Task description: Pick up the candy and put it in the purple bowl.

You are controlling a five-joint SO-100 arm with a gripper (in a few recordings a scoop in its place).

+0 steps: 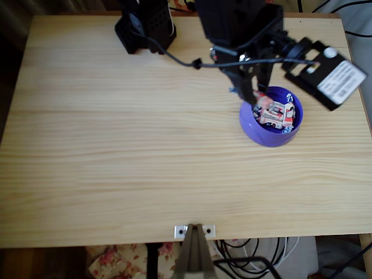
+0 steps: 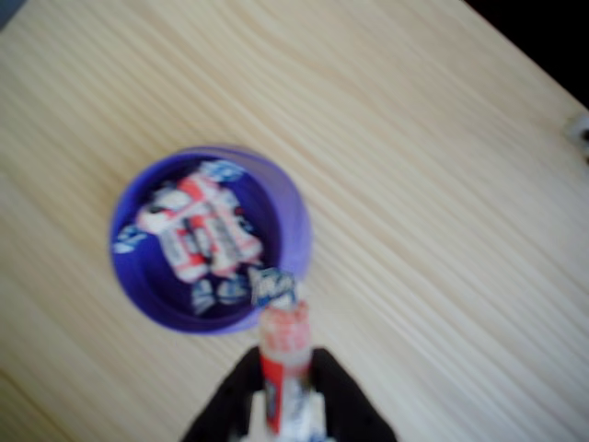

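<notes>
One candy [image 2: 283, 354] in the jaws; several sweets [image 2: 198, 238] fill one purple bowl [image 2: 290, 216].

No readable text anywhere. White rectangular label [image 1: 342, 78] on the black camera block, far right in the overhead view: printing too blurred to read. Red-and-white wrapped sweets [image 2: 201, 238] in the wrist view: blue marks, smeared, illegible.

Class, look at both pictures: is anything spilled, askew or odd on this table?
Nothing spilled. Several candies lie inside the purple bowl. One candy is clamped in the gripper, over the bowl's rim rather than its middle, so it could drop outside.
</notes>
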